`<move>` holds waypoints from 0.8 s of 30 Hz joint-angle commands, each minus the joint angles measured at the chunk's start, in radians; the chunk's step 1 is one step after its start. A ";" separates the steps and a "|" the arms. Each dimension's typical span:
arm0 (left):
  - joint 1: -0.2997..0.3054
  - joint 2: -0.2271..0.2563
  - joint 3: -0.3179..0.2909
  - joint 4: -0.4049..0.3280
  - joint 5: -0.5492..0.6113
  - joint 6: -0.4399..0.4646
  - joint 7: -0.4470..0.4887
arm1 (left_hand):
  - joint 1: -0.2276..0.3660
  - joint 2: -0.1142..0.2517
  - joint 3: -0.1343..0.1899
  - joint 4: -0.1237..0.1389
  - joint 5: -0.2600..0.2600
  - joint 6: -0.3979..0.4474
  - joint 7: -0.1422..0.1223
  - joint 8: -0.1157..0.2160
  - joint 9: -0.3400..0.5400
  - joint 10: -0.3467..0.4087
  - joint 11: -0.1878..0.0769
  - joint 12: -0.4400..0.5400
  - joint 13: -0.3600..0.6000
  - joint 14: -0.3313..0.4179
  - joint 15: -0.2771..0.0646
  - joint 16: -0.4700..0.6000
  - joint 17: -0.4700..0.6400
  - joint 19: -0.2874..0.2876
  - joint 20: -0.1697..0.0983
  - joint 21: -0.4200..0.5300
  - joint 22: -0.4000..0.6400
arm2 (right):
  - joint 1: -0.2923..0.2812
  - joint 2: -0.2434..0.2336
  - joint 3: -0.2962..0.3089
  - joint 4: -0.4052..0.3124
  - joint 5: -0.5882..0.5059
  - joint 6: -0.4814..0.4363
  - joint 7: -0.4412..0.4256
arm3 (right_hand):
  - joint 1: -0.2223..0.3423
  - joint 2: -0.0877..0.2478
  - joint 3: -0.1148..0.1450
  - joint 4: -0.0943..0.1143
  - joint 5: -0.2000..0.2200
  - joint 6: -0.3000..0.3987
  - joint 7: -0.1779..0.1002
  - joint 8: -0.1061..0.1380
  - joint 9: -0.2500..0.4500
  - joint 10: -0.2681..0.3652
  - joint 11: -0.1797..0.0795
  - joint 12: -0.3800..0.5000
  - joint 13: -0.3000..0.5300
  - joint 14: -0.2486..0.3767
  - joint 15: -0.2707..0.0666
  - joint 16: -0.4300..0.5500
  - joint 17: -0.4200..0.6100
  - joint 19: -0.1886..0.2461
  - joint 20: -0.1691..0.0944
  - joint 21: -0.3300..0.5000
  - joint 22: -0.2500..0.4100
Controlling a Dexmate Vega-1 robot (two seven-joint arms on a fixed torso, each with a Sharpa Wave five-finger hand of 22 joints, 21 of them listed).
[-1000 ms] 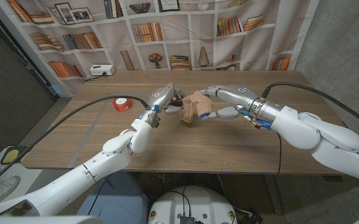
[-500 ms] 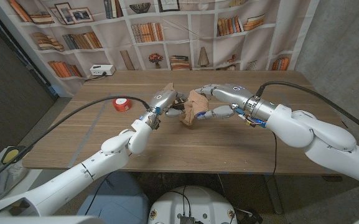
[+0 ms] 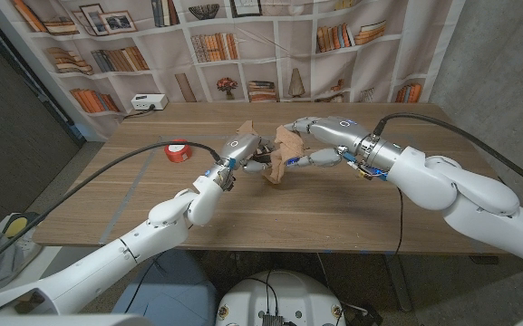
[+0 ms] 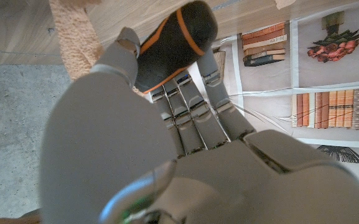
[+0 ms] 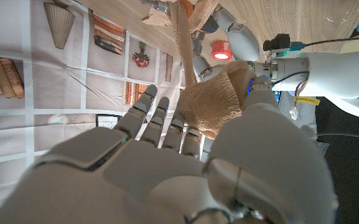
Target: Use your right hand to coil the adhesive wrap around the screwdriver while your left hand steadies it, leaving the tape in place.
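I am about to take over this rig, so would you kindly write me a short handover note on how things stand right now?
Left hand: grips the screwdriver by its black and orange handle, above the middle of the wooden table.
Right hand: holds the roll of tan adhesive wrap, a strip running from it to the screwdriver.
Done: wrap is started; tan layers bunch around the tool.
Left: finish coiling, leave the wrap on, let go.
A red tape roll lies on the table beside the left arm, untouched.
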 commanded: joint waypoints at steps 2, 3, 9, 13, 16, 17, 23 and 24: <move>-0.005 -0.001 0.030 -0.010 0.046 -0.010 -0.022 | 0.202 0.206 0.023 0.018 0.004 0.021 0.001 0.007 0.020 0.010 -0.005 -0.002 0.002 0.025 -0.012 0.007 0.005 0.004 -0.003 0.006 0.002 | 0.020 -0.005 0.012 0.023 0.004 0.010 -0.008 | 0.009 0.043 -0.007 -0.004 0.003 0.010 -0.003 0.004 0.005 0.006 -0.001 -0.003 0.004 0.001 -0.136 -0.006 -0.002 0.017 0.025 0.005 -0.001; -0.003 -0.001 0.029 -0.010 0.045 -0.011 -0.022 | 0.203 0.206 0.023 0.017 0.004 0.020 0.001 0.006 0.020 0.010 -0.005 -0.002 0.002 0.026 -0.013 0.007 0.005 0.004 -0.003 0.007 0.003 | 0.024 -0.003 0.009 0.027 0.004 0.012 -0.008 | 0.009 0.043 -0.007 -0.004 0.003 0.010 -0.002 0.004 0.005 0.005 -0.001 -0.004 0.004 0.001 -0.135 -0.006 -0.002 0.017 0.025 0.005 -0.001; 0.004 -0.005 0.028 -0.007 0.044 -0.015 -0.014 | 0.203 0.204 0.022 0.017 0.004 0.021 0.001 0.006 0.021 0.010 -0.005 -0.003 0.000 0.026 -0.013 0.007 0.004 0.003 -0.003 0.009 0.003 | 0.054 0.004 -0.009 0.049 0.005 0.015 -0.005 | 0.010 0.046 -0.006 -0.004 0.002 0.012 0.000 0.003 0.004 0.007 0.007 -0.004 0.004 0.006 -0.132 -0.007 -0.003 0.058 -0.016 0.019 0.002; 0.007 -0.009 0.026 -0.003 0.041 -0.015 -0.010 | 0.202 0.205 0.022 0.017 0.005 0.020 0.002 0.005 0.021 0.011 -0.007 -0.003 0.001 0.026 -0.013 0.007 0.004 0.003 -0.003 0.011 0.003 | 0.069 0.003 -0.019 0.053 -0.004 0.016 -0.002 | 0.011 0.046 -0.006 -0.005 0.002 0.013 0.001 0.004 0.005 0.006 0.007 -0.005 0.005 0.007 -0.133 -0.007 -0.004 0.060 -0.017 0.019 0.002; 0.008 -0.011 0.025 0.002 0.037 -0.017 -0.007 | 0.203 0.204 0.023 0.017 0.005 0.022 0.002 0.006 0.021 0.011 -0.006 -0.003 0.000 0.025 -0.014 0.006 0.004 0.002 -0.003 0.012 0.003 | 0.088 0.005 -0.034 0.060 -0.017 0.011 0.005 | 0.012 0.046 -0.006 -0.005 0.002 0.013 0.001 0.004 0.005 0.006 0.004 -0.005 0.005 0.009 -0.134 -0.007 -0.004 0.058 -0.018 0.017 0.002; 0.008 -0.012 0.025 0.003 0.035 -0.019 -0.007 | 0.202 0.204 0.023 0.017 0.005 0.020 0.003 0.005 0.021 0.010 -0.006 -0.003 0.000 0.026 -0.014 0.006 0.004 0.002 -0.003 0.013 0.003 | 0.095 0.007 -0.039 0.064 -0.015 0.010 0.008 | 0.012 0.046 -0.006 -0.005 0.002 0.013 0.001 0.004 0.005 0.007 0.005 -0.005 0.005 0.009 -0.135 -0.007 -0.004 0.058 -0.019 0.017 0.002; 0.004 -0.003 0.027 0.013 0.020 -0.044 -0.020 | 0.202 0.205 0.023 0.018 0.005 0.021 0.002 0.005 0.022 0.010 -0.007 -0.003 0.001 0.027 -0.013 0.007 0.004 0.002 -0.003 0.015 0.003 | 0.126 0.018 -0.064 0.089 -0.012 0.009 0.012 | 0.011 0.047 -0.006 -0.005 0.002 0.013 0.000 0.003 0.005 0.005 0.002 -0.006 0.005 0.008 -0.134 -0.008 -0.004 0.052 -0.020 0.013 0.003; 0.004 -0.003 0.026 0.014 0.020 -0.044 -0.021 | 0.202 0.205 0.023 0.017 0.005 0.021 0.003 0.005 0.022 0.010 -0.008 -0.003 0.002 0.027 -0.014 0.007 0.004 0.002 -0.003 0.015 0.003 | 0.129 0.020 -0.067 0.091 -0.012 0.008 0.012 | 0.011 0.046 -0.006 -0.005 0.002 0.013 0.000 0.003 0.005 0.005 0.003 -0.007 0.005 0.007 -0.134 -0.009 -0.004 0.052 -0.020 0.013 0.003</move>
